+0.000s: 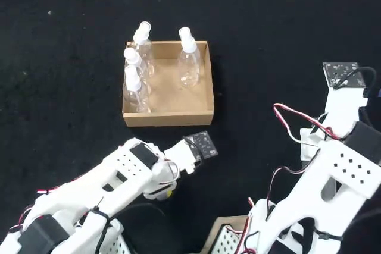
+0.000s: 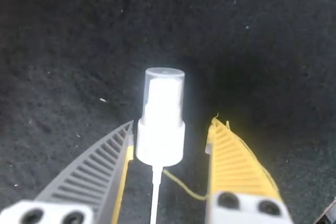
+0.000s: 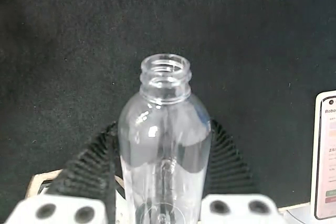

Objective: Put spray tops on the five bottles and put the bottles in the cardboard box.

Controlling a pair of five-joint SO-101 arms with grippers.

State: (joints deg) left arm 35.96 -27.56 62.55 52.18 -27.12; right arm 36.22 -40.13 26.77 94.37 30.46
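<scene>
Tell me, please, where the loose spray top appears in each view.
High view: hidden beneath the left arm, near the cardboard box.
Left wrist view: spray top central, inside the left pincer.
Right wrist view: instead, the right pincer holds an uncapped bottle.
Shared landmark: black table cover.

free: cardboard box (image 1: pixel 168 117) near-right floor | blocked: bottle row (image 1: pixel 134 68) left wall; lone bottle (image 1: pixel 189 63) far-right

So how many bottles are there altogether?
5 bottles. Four with spray tops stand in the cardboard box: three in a row along one side, one alone near the far wall. The fifth bottle, its neck bare, is clamped in the right gripper.
</scene>
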